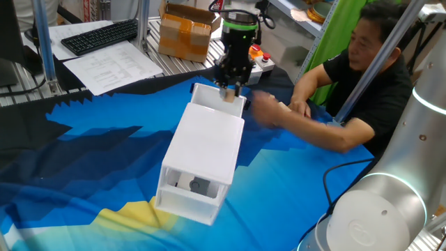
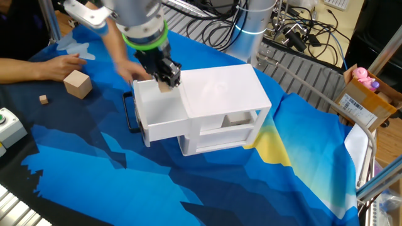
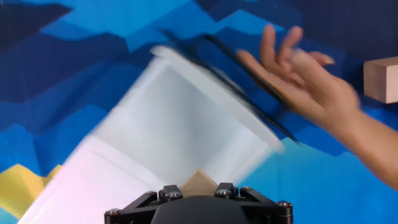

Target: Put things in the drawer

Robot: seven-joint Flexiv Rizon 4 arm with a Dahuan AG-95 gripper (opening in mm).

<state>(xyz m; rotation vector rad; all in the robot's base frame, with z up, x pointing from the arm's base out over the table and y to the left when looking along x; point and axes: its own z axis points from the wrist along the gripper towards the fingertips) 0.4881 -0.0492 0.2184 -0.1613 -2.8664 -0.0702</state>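
The white cabinet (image 1: pixel 202 150) stands on the blue cloth with its upper drawer (image 2: pixel 157 113) pulled open. My gripper (image 1: pixel 228 92) hangs over the open drawer, shut on a small tan wooden cube (image 1: pixel 228 97). The cube shows between the fingers in the other fixed view (image 2: pixel 164 86) and in the hand view (image 3: pixel 199 182), above the white drawer floor (image 3: pixel 180 124). Another small cube (image 2: pixel 43 99) lies on the cloth at the left. The gripper (image 2: pixel 166 78) is just above the drawer's rear part.
A person's hand (image 3: pixel 298 74) moves close beside the drawer's handle side (image 1: pixel 268 111). A larger tan wooden block (image 2: pixel 78 83) sits on the cloth near it (image 3: pixel 382 78). A cardboard box (image 1: pixel 185 31) and keyboard (image 1: pixel 101 35) stand behind the table.
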